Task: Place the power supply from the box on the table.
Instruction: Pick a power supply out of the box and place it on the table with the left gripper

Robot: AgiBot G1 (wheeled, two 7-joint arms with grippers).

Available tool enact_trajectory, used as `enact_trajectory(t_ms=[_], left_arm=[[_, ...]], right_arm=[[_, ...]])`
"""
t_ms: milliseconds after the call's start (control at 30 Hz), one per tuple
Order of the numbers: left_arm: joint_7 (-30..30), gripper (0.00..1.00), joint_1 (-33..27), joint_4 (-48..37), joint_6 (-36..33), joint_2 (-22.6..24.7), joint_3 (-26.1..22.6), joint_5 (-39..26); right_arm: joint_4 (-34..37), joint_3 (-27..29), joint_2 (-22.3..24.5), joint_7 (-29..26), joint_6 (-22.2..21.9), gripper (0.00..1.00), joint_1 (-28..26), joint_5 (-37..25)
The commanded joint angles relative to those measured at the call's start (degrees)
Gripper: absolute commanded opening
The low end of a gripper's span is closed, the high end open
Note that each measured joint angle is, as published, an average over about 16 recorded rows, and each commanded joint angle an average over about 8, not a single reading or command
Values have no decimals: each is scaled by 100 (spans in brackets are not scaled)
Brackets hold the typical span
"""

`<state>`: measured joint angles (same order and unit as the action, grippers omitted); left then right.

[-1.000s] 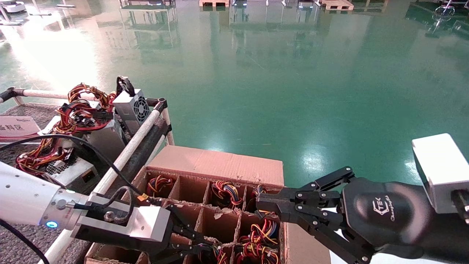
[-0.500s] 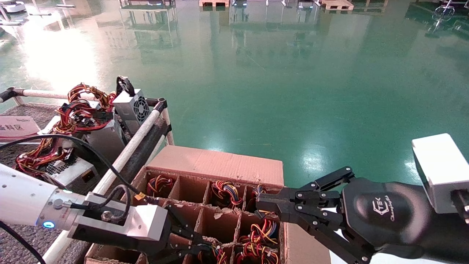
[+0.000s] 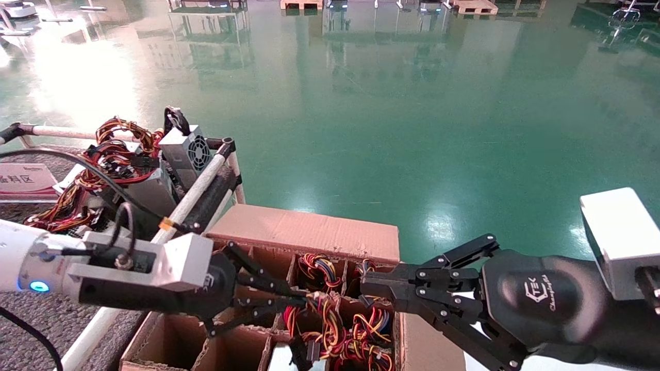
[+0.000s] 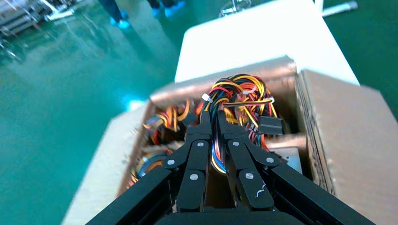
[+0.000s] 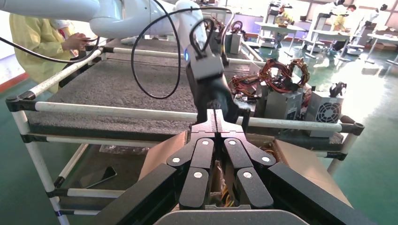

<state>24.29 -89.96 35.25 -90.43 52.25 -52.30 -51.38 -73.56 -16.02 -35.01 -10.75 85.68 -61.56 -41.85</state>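
My left gripper (image 3: 305, 300) is shut on the red, yellow, orange and black wire bundle (image 3: 324, 322) of the power supply, held above the box's near cells. In the left wrist view the wires (image 4: 240, 93) pass between the closed fingers (image 4: 205, 123), and the silver-grey metal body (image 4: 292, 158) hangs below, partly inside a cell. The box (image 3: 309, 233) is a brown carton with a cardboard grid. The table (image 3: 31, 335), grey carpet with a white rail (image 3: 192, 189), lies to the left. My right gripper (image 3: 364, 283) hovers shut and empty over the box's right side.
Other power supplies lie on the table: one with a round fan grille (image 3: 188, 150) and a heap of coloured wires (image 3: 111, 157). More wire bundles (image 3: 317, 268) fill the far cells. Glossy green floor (image 3: 412, 129) spreads beyond. A person in yellow (image 5: 33, 42) stands behind the table.
My left gripper has risen out of the box's near cells and drawn back toward the table, pulling the wire bundle up with it. The right arm has not moved.
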Motion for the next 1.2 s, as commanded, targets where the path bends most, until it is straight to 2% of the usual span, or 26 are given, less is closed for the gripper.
enact_trajectory(t_ms=[33,600,1200], left_arm=[[-28,0,-29,58,-12,-58,-21,143],[-212,0,-535,495,-44,-521,291,854],[-314,0,-1242,717,280,-888,920,666]], right_arm=[[0,0,0,0,0,0,0,0],[0,0,0,0,0,0,0,0],[0,0,0,0,0,0,0,0]])
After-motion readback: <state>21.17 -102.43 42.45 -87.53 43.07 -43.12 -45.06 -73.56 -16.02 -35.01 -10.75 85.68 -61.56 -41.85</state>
